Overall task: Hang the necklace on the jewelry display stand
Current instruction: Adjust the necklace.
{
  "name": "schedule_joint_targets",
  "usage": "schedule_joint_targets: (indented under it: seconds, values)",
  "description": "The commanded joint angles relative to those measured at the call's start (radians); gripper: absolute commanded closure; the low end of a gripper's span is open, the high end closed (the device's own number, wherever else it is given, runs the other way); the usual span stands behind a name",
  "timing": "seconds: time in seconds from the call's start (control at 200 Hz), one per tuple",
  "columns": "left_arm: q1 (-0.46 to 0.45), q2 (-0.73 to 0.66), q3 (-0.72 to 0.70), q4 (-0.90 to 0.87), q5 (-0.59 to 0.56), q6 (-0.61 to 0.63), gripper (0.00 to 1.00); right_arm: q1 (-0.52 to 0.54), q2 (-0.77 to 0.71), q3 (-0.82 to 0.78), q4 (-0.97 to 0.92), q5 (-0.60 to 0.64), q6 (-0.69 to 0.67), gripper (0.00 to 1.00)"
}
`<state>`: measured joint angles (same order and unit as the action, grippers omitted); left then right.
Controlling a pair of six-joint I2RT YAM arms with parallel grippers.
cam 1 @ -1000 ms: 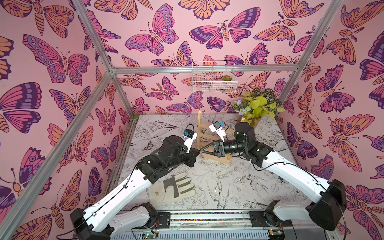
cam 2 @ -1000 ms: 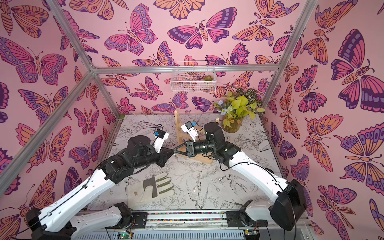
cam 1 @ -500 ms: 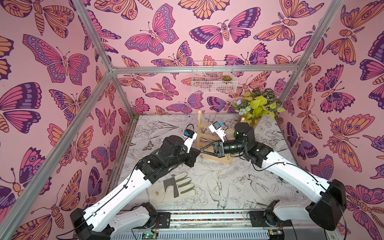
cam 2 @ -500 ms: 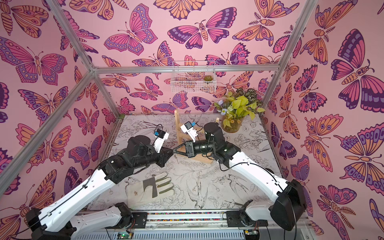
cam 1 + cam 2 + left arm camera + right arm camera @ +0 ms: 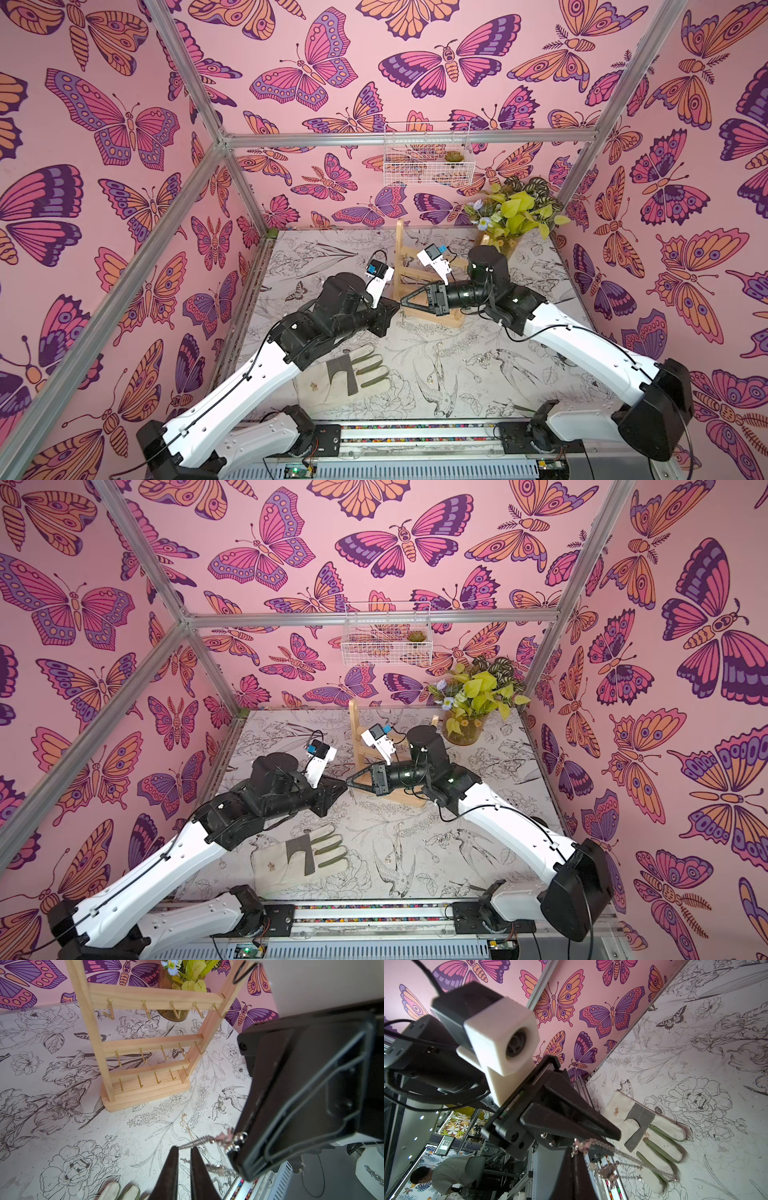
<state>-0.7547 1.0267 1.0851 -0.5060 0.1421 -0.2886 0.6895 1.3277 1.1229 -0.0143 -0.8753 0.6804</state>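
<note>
In both top views my left gripper (image 5: 394,306) and my right gripper (image 5: 350,781) meet tip to tip above the floral-printed bench (image 5: 478,386). They are just in front of the light wooden ladder-like jewelry display stand (image 5: 400,253), and the chain is too fine to follow from up here. In the left wrist view the silver chain necklace (image 5: 199,1141), with its pink charm, hangs stretched in the air between us. My right gripper (image 5: 236,1154) is pressed together on it near the charm. My left gripper (image 5: 185,1157) shows a narrow gap between its fingers, with the chain lying against one fingertip (image 5: 176,1150); I cannot tell whether it is truly caught there. Every small gold hook (image 5: 143,1003) I can see on the stand's crossbars is bare. In the right wrist view the necklace (image 5: 579,1144) trails from my closed right gripper (image 5: 576,1156) past the tip of my left gripper (image 5: 615,1138), above a white and grey work glove (image 5: 654,1130). I judge the pick-up done and the loop being opened. Carrying it to the stand, slipping it over a hook and letting go are all left.
</note>
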Motion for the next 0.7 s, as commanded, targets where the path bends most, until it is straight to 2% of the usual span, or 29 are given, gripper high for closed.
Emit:
schedule_joint_targets:
  seconds: [0.0,0.696]
  values:
    - [-0.008,-0.013,-0.01,-0.02,0.01,0.017,0.85,-0.001,0.001,0.028,0.026,-0.001,0.002,1.0]
    - [-0.008,0.003,-0.001,0.023,-0.031,0.017,0.87,0.013,0.001,0.019,0.088,-0.028,0.052,1.0]
